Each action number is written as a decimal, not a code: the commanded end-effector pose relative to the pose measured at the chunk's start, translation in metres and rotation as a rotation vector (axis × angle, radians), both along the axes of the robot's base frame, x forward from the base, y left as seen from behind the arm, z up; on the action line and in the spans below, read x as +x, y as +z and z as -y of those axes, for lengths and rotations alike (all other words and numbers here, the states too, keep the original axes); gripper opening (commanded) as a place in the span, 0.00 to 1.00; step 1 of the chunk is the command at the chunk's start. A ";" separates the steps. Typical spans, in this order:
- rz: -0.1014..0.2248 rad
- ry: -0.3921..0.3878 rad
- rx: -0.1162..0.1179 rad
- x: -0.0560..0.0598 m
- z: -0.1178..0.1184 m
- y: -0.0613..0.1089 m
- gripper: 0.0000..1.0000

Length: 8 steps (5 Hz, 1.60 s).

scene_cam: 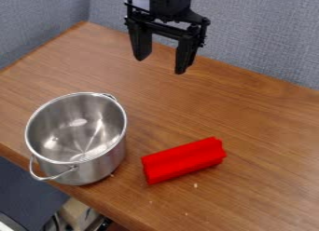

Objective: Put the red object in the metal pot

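On the wooden desk, listed from left to right. Item one: the metal pot, round, shiny stainless steel, upright near the front left edge, nothing visible inside, with a thin wire loop handle hanging at its lower left. Item two: the red object, an elongated block with angular edges, lying flat just to the right of the pot and apart from it, its long axis slanting up toward the right. Item three: the gripper, black, hanging above the far part of the desk, well apart from both items; jaws pointing down, spread wide, holding nothing. Status: block not yet picked up, pot not yet filled, task at its beginning. Handling note, as a judgement: the jaws should come down over the middle of the block and turn so that they close across its narrow width, not its length; once lifted, the block should clear the rolled rim before release over the pot's centre.
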<state>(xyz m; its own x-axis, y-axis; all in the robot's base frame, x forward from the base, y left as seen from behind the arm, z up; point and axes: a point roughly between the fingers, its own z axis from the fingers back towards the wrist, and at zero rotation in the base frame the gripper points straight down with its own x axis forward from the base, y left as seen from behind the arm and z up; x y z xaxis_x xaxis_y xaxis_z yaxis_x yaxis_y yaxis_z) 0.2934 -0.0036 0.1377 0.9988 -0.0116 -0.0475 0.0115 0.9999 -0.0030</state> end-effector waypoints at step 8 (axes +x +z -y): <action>-0.036 -0.551 -0.052 -0.040 0.045 -0.082 1.00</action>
